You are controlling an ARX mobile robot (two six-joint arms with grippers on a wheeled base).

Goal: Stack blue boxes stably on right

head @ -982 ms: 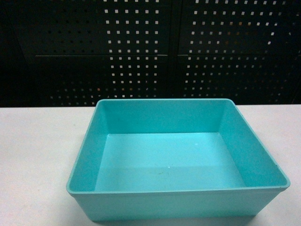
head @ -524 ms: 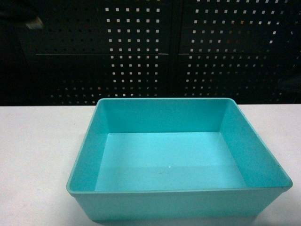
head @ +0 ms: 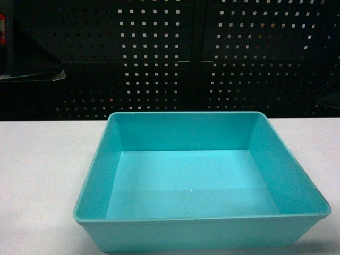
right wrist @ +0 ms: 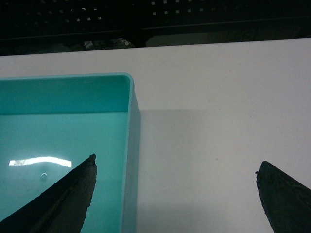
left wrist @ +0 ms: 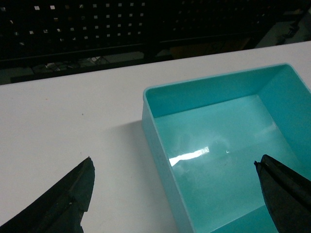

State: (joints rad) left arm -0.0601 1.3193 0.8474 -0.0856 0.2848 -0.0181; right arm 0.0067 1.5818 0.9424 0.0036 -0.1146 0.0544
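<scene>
One of the blue boxes (head: 191,180), a shallow light turquoise tub, sits empty on the white table (head: 37,170), filling the middle of the head view. My left gripper shows in the head view. In the left wrist view my left gripper (left wrist: 174,167) is open above the blue box (left wrist: 223,141), straddling its left wall, with one finger over the table and the other over the inside. My right gripper (right wrist: 175,162) is open too, straddling the right wall of the blue box (right wrist: 63,141), with its left finger over the inside. Neither holds anything.
A black perforated panel (head: 159,64) stands behind the table's far edge. My dark left gripper (head: 32,71) with a red patch shows at the upper left of the head view. White table (right wrist: 218,121) lies right of the box, and more (left wrist: 73,121) lies to its left.
My dark left gripper with the red patch has come into the head view's upper left corner. The box's near rim sits slightly lower in the frame.
</scene>
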